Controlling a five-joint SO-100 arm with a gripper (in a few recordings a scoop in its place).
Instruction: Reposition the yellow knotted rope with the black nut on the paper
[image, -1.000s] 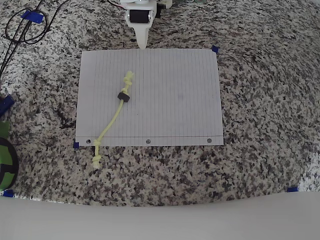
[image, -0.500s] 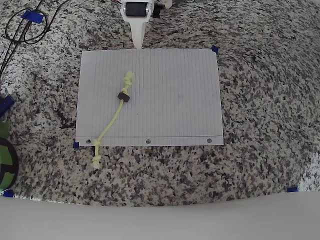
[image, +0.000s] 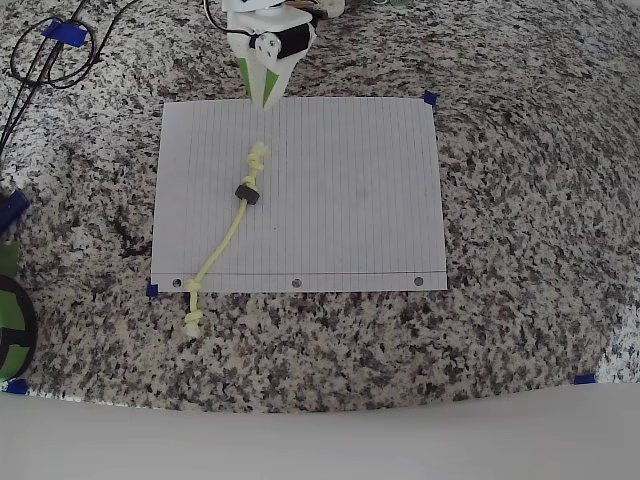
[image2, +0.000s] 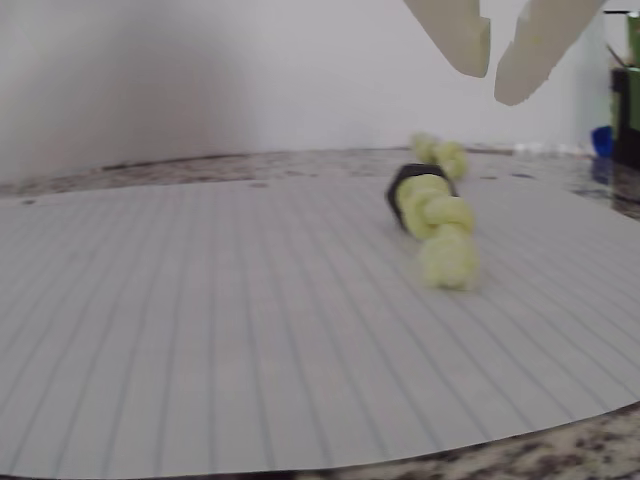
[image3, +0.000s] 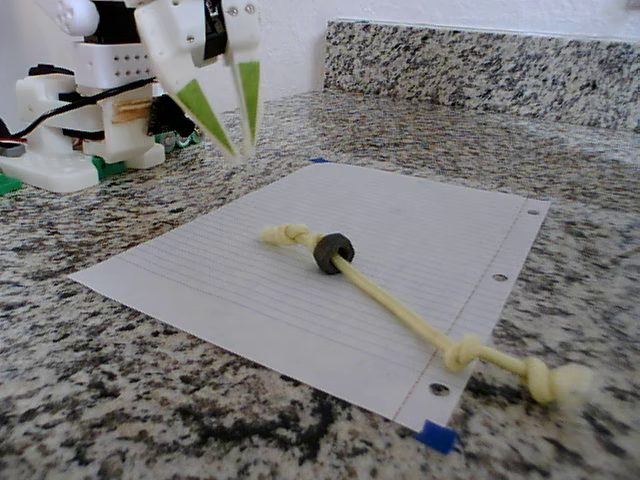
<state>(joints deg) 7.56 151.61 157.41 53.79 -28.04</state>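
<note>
Since a second ago the white two-finger gripper (image: 263, 92) has spread its fingers above the white lined paper's (image: 340, 190) 12 o'clock edge, overhead. The thin yellow knotted rope (image: 228, 232) with its black nut (image: 247, 194) runs toward 7 o'clock, its lower knots overhanging the speckled granite counter (image: 520, 200).

At the wrist, fingertips (image2: 470, 40) hang parted, nothing between them, above the near knot.

Side on, the gripper (image3: 238, 140) points down, probably lining up a grasp.
</note>
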